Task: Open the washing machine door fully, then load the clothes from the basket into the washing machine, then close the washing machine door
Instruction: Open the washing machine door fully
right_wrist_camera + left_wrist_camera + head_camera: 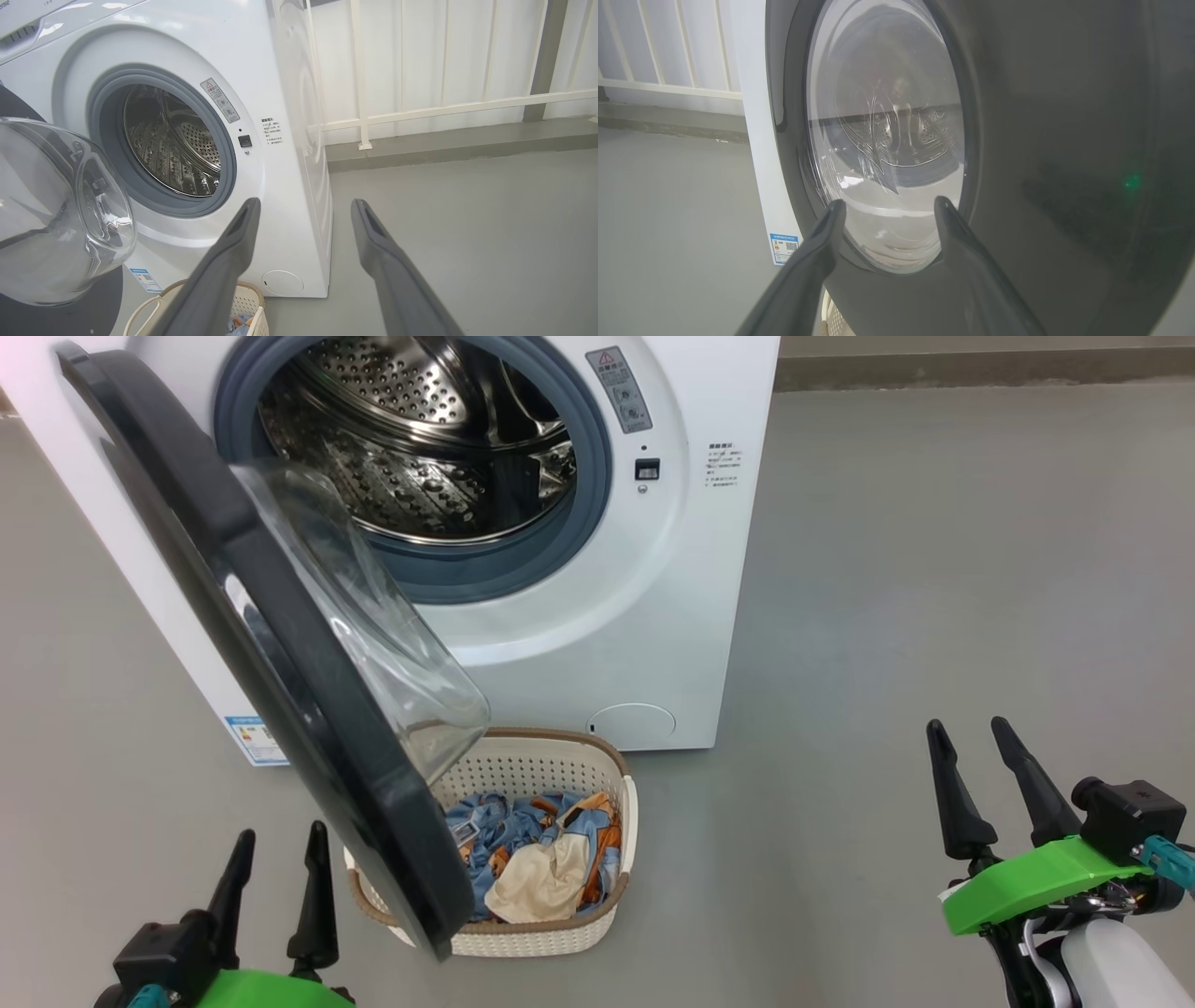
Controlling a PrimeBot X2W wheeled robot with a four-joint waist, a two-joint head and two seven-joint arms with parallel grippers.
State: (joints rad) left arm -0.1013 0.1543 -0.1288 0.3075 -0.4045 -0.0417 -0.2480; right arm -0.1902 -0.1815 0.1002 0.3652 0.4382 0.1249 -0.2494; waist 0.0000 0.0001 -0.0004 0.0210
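The white washing machine (597, 616) stands ahead with its steel drum (411, 439) exposed. Its black-rimmed door (280, 644) swings out toward me, the glass bowl (373, 635) hanging over the basket (560, 765). Blue, orange and cream clothes (541, 863) lie in that cream basket on the floor. My left gripper (280, 845) is open, low at the left beside the door's outer face (1064, 186). My right gripper (971, 733) is open and empty, far right of the machine (261, 84). In the right wrist view the basket's corner (247, 303) peeks behind a finger.
Grey floor (934, 569) stretches to the right of the machine. A white railing (444, 109) and a low kerb (467, 144) run behind it. A blue sticker (254, 739) marks the machine's lower left corner.
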